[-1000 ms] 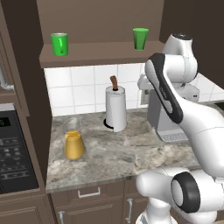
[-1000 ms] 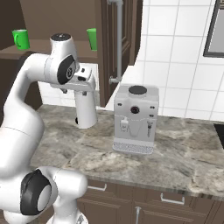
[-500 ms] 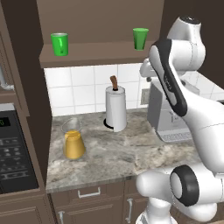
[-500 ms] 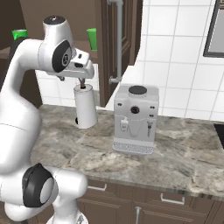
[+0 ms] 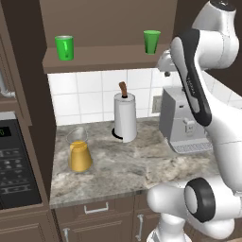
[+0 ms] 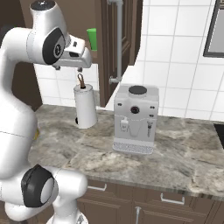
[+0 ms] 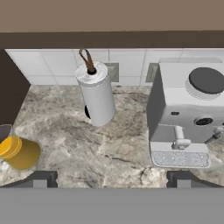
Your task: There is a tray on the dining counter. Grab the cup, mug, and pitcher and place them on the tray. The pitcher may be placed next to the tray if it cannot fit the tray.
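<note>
A simulated kitchen corner: a mottled grey-beige stone table runs along a wall of white tiles, with dark brown drawers below and a dark wooden shelf above. At the far left a black oven panel shows a small green display too blurred to read; no other writing or brand is legible.

On the shelf stand the two green vessels, well apart: the mug, bright and straight-sided, to the left, and the cup, tapering to a narrower base, to the right. The pitcher, clear glass with an amber-yellow lower body, stands upright near the left end of the table. A white paper-towel roll on a brown-topped holder stands against the tiles, with a grey coffee machine to its right.

The gripper hangs high above the table, its dark fingertips spread wide apart, holding nothing.
</note>
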Controlling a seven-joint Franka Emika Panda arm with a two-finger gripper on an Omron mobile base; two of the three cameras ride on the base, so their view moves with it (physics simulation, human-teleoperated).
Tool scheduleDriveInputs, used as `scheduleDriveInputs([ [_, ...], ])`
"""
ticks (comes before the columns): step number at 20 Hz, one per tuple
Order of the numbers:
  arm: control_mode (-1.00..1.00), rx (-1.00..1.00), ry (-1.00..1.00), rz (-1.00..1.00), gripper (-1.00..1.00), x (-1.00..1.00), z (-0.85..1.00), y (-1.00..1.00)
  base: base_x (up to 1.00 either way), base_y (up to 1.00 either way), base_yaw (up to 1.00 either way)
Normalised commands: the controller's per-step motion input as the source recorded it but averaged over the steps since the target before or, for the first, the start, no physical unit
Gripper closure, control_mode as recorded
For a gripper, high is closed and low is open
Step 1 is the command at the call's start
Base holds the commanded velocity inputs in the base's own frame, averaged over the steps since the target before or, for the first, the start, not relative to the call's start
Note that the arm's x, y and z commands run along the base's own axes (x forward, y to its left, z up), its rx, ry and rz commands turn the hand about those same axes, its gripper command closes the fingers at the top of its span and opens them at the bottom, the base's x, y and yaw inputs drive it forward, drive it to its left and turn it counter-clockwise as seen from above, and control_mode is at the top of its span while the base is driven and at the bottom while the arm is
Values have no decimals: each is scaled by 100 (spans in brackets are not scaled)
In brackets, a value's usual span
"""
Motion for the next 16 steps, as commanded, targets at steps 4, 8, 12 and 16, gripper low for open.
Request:
scheduleDriveInputs([
  [4,-100,0,0,0,-100,0,59,-29,0,0,0],
  [8,-100,0,0,0,-100,13,35,-27,0,0,0],
  [12,-100,0,-13,0,-100,15,11,-10,0,0,0],
  [16,-100,0,-26,0,-100,10,6,0,0,0,0],
])
